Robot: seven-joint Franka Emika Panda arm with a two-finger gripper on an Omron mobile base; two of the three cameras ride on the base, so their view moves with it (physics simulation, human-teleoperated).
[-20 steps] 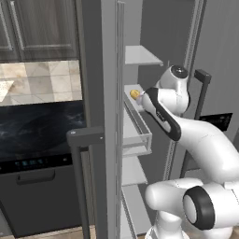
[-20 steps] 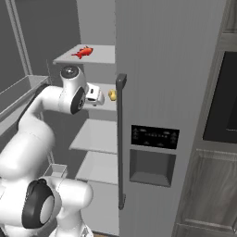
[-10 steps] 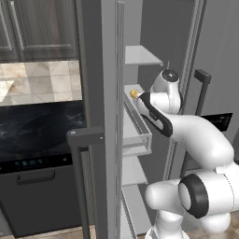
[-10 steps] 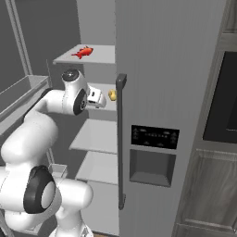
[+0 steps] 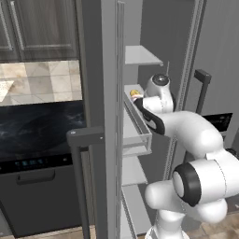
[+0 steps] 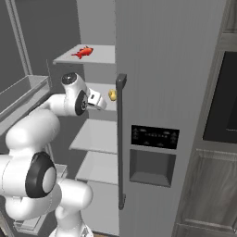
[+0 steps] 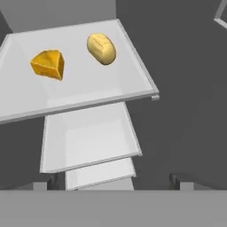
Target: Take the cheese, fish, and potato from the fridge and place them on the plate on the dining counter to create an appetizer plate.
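Yellow-orange cheese (image 7: 48,64) and potato (image 7: 101,48) seen lying apart on same pale shelf (image 7: 88,84) inside fridge (image 6: 152,69), ahead of claw (image 6: 99,101), neither touched. Red fish (image 6: 82,52) seen on shelf above claw. All three items judged still to be fetched; no step of plating done yet. Claw held released, jaws spread wide, nothing gripped, positioned just short of shelf edge. First pick judged imminent, cheese or potato.

Base views flank the open fridge (image 6: 152,55), hand view close above its shelves (image 7: 88,88)
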